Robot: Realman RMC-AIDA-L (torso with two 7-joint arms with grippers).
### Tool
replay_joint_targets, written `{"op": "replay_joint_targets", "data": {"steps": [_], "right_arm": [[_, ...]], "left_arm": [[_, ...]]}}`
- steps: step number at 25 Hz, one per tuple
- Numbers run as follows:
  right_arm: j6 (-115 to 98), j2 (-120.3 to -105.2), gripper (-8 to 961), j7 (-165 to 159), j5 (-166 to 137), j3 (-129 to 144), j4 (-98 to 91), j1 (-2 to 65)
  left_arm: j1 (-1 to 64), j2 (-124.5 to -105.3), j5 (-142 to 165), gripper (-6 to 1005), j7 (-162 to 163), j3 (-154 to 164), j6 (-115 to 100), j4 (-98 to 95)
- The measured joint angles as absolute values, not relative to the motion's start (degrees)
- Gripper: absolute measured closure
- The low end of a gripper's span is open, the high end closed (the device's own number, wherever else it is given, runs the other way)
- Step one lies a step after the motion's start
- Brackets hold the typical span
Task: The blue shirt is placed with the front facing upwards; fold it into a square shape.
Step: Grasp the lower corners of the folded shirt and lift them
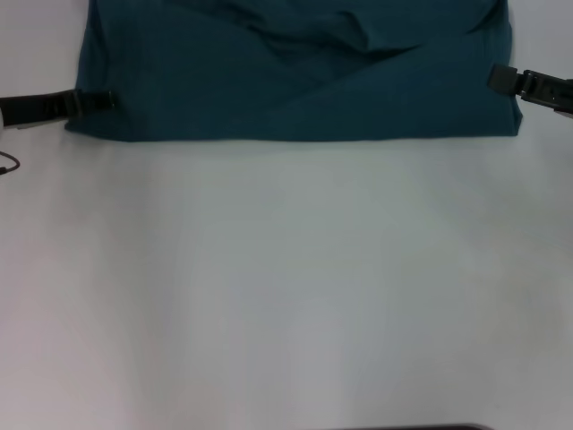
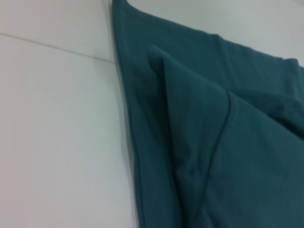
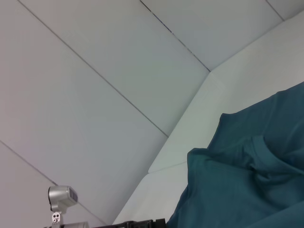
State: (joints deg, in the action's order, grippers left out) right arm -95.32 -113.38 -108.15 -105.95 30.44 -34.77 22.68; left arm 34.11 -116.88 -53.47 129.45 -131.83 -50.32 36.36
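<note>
Head view: blue shirt lies across the far part of the white surface, near edge straight, plain cloth uppermost with creases toward the far side, no lettering visible; left claw sits at the shirt's near left corner, right claw at its right edge; only the left appears to touch the cloth, the right is held above it, but whether either is spread, closed or gripping cannot be told; no containers in sight

Left wrist view: blue shirt shows a hemmed edge against the white surface, with a layer lapped over another and a stitched seam crossing it; own claw not visible

Right wrist view: blue shirt rumpled on the surface; a dark arm part and a metal fitting show at the frame edge

Judgement: folding is under way, at least one fold laid; a square is not yet confirmed, since the far portion is out of frame; further folds and smoothing probably remain
</note>
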Motion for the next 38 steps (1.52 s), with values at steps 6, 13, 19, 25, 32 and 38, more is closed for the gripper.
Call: {"op": "replay_joint_targets", "data": {"steps": [6, 13, 19, 25, 32, 38], "right_arm": [[-95.4, -113.37, 113, -108.2, -105.9, 30.4, -34.8, 22.7], [-95.6, -113.37, 113, -108.2, -105.9, 29.7, -34.8, 22.5], [-95.8, -113.38, 113, -108.2, -105.9, 29.2, -34.8, 22.2], [-96.0, -113.37, 114, -108.2, -105.9, 28.1, -34.7, 22.0], [-96.0, -113.34, 114, -108.2, -106.1, 28.1, -34.7, 21.9], [-95.6, -112.45, 114, -109.5, -106.3, 28.4, -34.7, 21.9]], "left_arm": [[34.2, -117.31, -52.3, 225, 129.5, -131.6, -51.8, 36.3], [34.7, -118.00, -51.5, 234, 130.1, -131.5, -52.8, 37.4], [35.3, -118.02, -46.7, 327, 136.4, -131.5, -51.6, 38.4], [35.7, -118.67, -44.3, 466, 137.5, -131.4, -51.6, 40.2], [35.9, -118.69, -43.7, 765, 137.8, -130.9, -53.1, 41.3], [36.5, -117.85, -44.9, 951, 137.9, -134.6, -60.0, 41.9]]}}
